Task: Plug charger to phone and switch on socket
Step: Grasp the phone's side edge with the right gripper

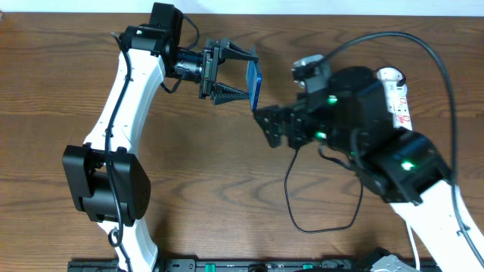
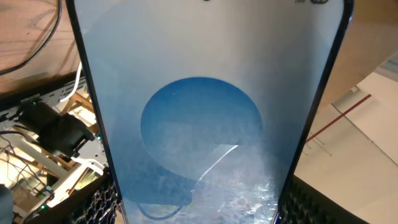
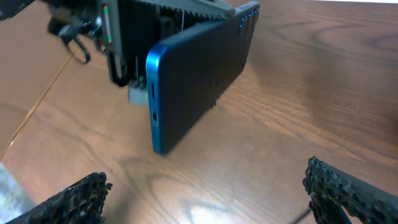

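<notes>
A brown wooden table [image 1: 227, 196] is seen from above, with a white arm reaching in from each side. The socket [image 1: 401, 106] lies at the far right of the table and is partly covered by the right arm.

The phone [image 1: 255, 87] is held near the middle of the table, turned upright with one short end up. It is pinched across its width by the left gripper [image 1: 252, 74], one finger on each side. In the left wrist view the middle of the frame is filled by the phone's blue screen [image 2: 205, 124]. In the right wrist view the phone's blue back [image 3: 199, 74] and its end face with a small port are shown. The phone's lower end does not touch the wood.

The right gripper [image 3: 211, 199] is placed just beside the phone's end, its fingers [image 3: 74, 199] spread wide with nothing between them.

The charger [image 1: 286, 193] lies in a loose loop on the table below the right gripper. Its plug tip cannot be made out.
</notes>
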